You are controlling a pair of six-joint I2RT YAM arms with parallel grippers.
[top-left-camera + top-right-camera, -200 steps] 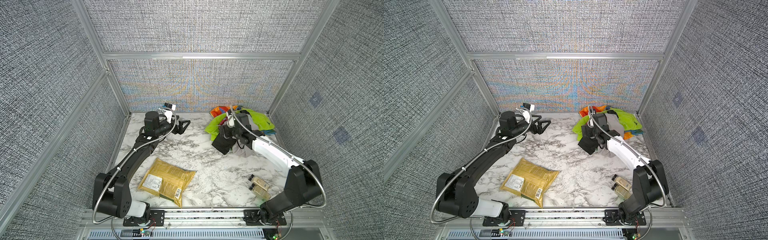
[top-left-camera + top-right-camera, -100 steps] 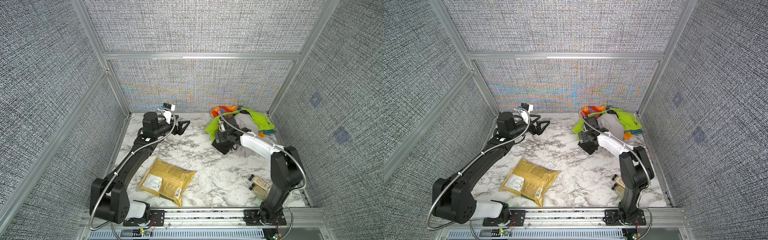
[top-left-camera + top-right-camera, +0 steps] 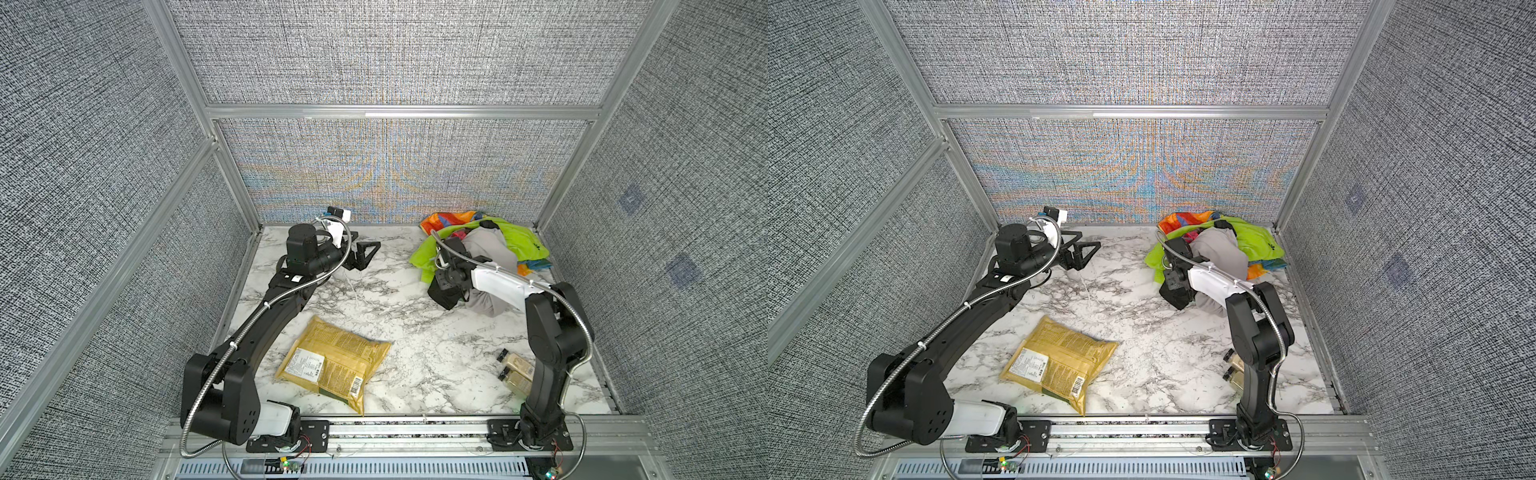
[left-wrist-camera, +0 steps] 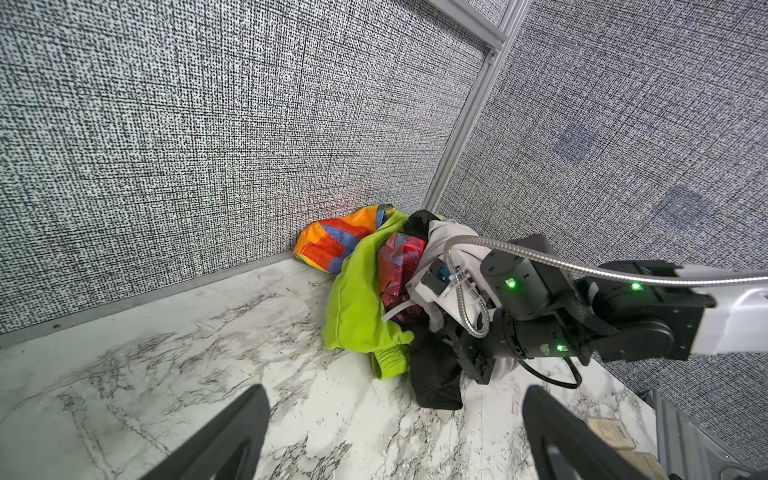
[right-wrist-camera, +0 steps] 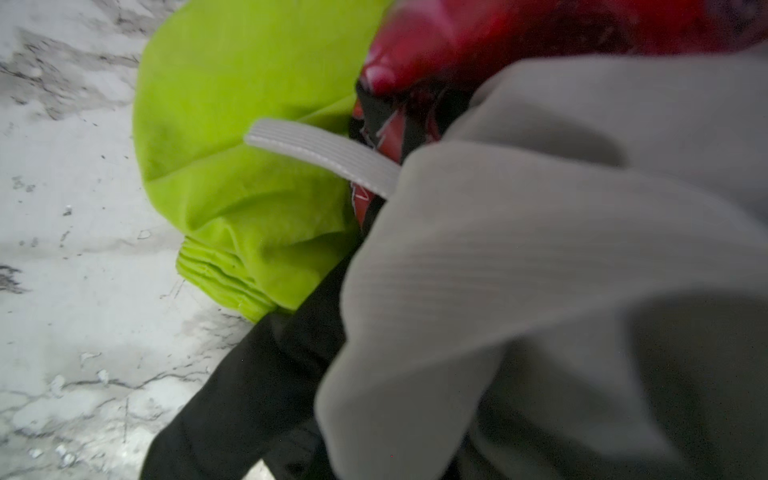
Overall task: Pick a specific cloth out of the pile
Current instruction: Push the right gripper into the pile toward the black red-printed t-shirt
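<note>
The pile (image 3: 519, 243) (image 3: 1254, 241) of lime-green, grey and orange clothes lies in the back right corner. The cloth (image 3: 444, 295) (image 3: 1177, 297) (image 4: 436, 374) (image 5: 249, 395) is black, spills from the pile's front onto the marble, and shows a red patterned part (image 4: 401, 262). My right gripper (image 3: 446, 279) (image 3: 1173, 279) (image 4: 473, 365) is shut, pressed in where the cloth meets the grey garment (image 5: 540, 249). That grey fabric hides the jaws, so I cannot see what they pinch. My left gripper (image 3: 365, 253) (image 4: 395, 388) hovers open and empty left of the pile.
A yellow packet (image 3: 332, 365) lies at the front left of the marble table (image 3: 415, 316). Two small bottles (image 3: 515, 370) lie by the right arm's base. The back wall and the corner post (image 4: 465, 124) close in right behind the pile.
The right gripper went from open to shut at the black cloth. The right arm's elbow rose and drew in toward its base. The left arm barely moved.
</note>
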